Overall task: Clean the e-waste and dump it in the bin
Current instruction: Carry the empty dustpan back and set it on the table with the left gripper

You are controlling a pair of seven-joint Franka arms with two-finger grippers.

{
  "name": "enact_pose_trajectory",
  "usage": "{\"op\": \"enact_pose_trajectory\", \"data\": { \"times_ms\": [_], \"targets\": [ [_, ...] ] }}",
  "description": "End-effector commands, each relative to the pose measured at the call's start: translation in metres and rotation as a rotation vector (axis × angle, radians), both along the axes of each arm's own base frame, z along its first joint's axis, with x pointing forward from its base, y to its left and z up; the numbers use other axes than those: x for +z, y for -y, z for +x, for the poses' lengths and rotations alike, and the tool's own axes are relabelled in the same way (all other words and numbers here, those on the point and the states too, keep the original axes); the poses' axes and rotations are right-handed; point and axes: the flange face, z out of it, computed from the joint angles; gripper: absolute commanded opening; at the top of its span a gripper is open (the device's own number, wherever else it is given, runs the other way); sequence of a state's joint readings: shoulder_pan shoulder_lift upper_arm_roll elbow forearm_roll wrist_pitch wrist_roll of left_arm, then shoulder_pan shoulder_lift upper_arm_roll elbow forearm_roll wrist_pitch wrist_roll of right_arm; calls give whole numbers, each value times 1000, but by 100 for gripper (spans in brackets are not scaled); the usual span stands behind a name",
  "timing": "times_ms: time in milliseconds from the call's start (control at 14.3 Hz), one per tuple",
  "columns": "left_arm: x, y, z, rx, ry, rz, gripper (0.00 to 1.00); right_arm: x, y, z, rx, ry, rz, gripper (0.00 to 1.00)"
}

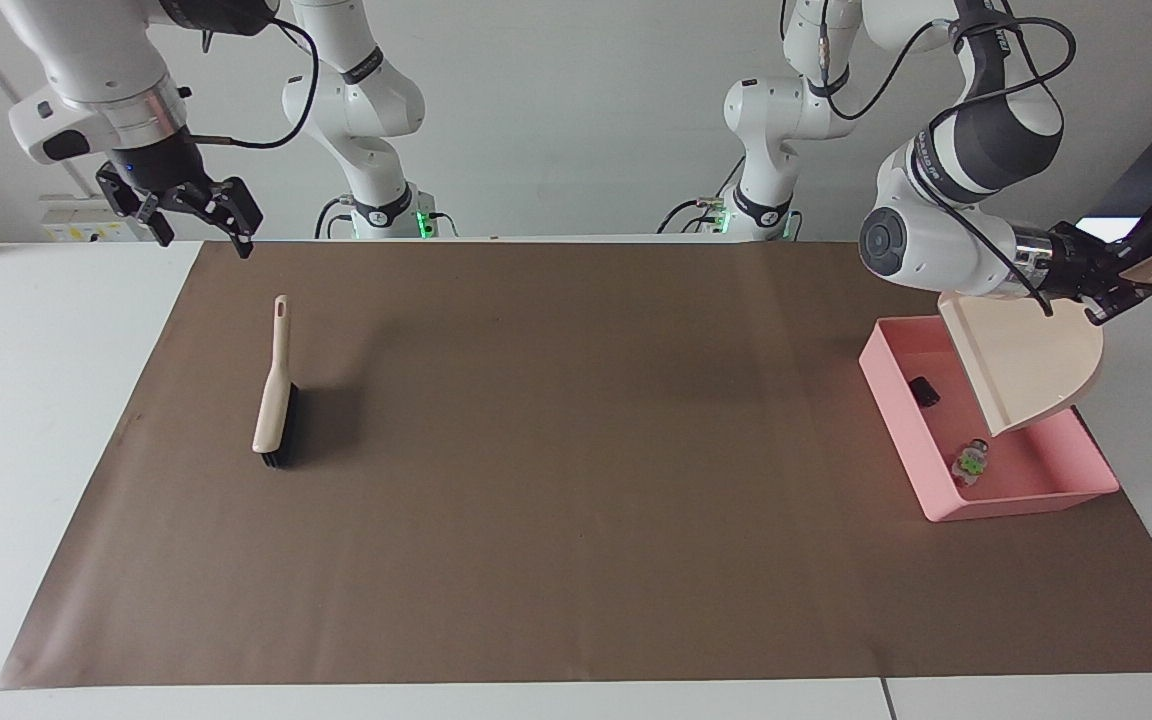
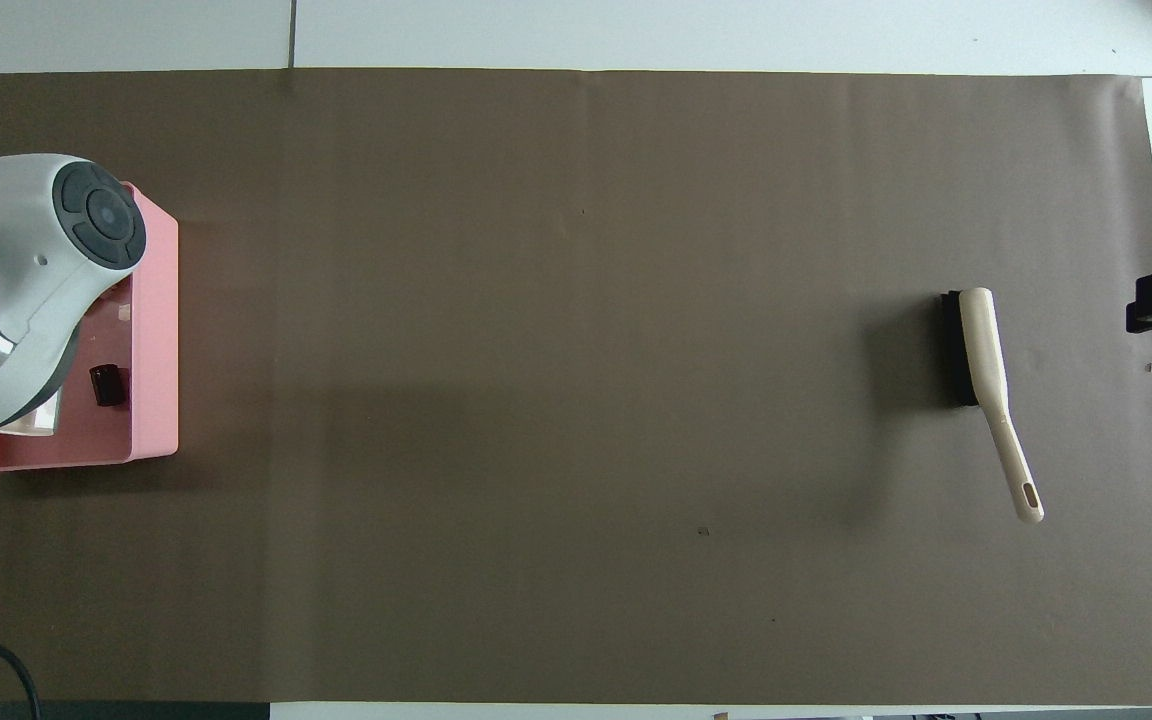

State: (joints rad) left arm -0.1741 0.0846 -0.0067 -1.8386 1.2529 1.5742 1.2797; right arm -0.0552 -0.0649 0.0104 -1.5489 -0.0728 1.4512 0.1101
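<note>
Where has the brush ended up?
The brush lies on the brown mat toward the right arm's end of the table, with the open right gripper raised nearby.

Matt brown paper mat [image 1: 576,480]; glossy pink plastic bin [image 1: 901,430]

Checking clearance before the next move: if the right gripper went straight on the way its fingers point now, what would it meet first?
The right gripper, open and raised, points down. Below its fingers lies bare brown paper near the table's edge, so probably that. The brush looks off the line, though depth is unclear.

green-flecked part [image 1: 970,464] hidden overhead
</note>
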Motion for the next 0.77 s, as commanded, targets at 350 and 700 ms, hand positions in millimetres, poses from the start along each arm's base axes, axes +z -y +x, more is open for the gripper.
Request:
{"op": "enact_pose_trajectory", "data": {
  "times_ms": [350, 700],
  "targets": [
    [-31, 74, -19, 31, -105, -463, 0, -13, -24, 10, -14, -39, 67, 100],
    [-91, 143, -42, -24, -153, -635, 0, -22, -17, 1, -27, -64, 74, 100]
  ]
}}
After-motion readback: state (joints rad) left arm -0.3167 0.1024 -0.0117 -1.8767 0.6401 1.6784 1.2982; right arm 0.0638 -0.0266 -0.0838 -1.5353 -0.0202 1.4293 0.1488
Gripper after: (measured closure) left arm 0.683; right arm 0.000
